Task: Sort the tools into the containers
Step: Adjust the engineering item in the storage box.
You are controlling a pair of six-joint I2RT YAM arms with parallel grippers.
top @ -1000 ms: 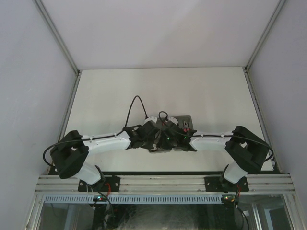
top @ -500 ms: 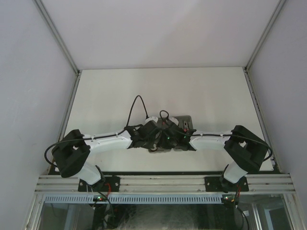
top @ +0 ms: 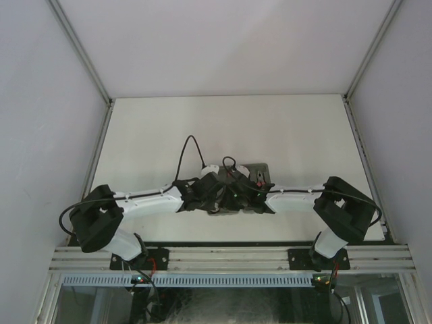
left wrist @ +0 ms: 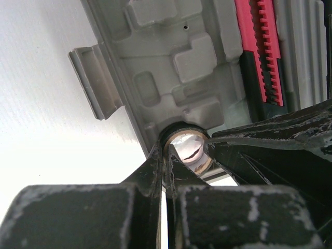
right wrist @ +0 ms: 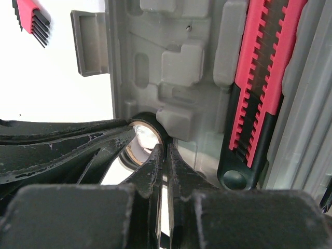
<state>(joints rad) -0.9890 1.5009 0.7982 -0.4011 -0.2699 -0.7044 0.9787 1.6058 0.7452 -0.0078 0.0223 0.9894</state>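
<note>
The dark ring (left wrist: 204, 165), tan on its inner edge, stands at the near edge of a grey moulded container (left wrist: 155, 31). My left gripper (left wrist: 166, 150) is shut on the ring's left wall. From the other side my right gripper (right wrist: 166, 148) is shut on the ring (right wrist: 148, 117) at its right wall. A red-and-black tool (right wrist: 259, 88) with a toothed handle lies in a recess of the container (right wrist: 176, 31). In the top view both grippers meet over the container (top: 262, 169) and hide the ring.
A small red holder of black keys (right wrist: 31, 18) lies on the white table left of the tray. A grey latch tab (left wrist: 91, 80) sticks out from the tray's left side. White walls close in the table on three sides.
Both arms have drifted slightly to the left, their grippers staying together over the tray. Both remain shut.
</note>
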